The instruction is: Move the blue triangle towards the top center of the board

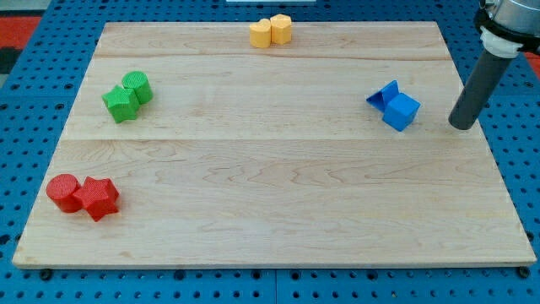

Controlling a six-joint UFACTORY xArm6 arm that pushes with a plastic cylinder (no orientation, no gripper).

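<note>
Smooth blue triangle (385,95), grained wooden board (270,177)

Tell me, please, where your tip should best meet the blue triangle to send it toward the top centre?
Its lower right side, I'd judge. But the blue cube touches the blue triangle there, and my tip stands to their right, so I'd circle below first.

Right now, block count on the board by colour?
Yellow: 2, a touching pair at the view's top centre
Green: 2, paired at left
Red: 2, paired at bottom left
Blue: 2, the blue triangle and the blue cube
Total: 8
My tip sits right of the blue pair.
</note>
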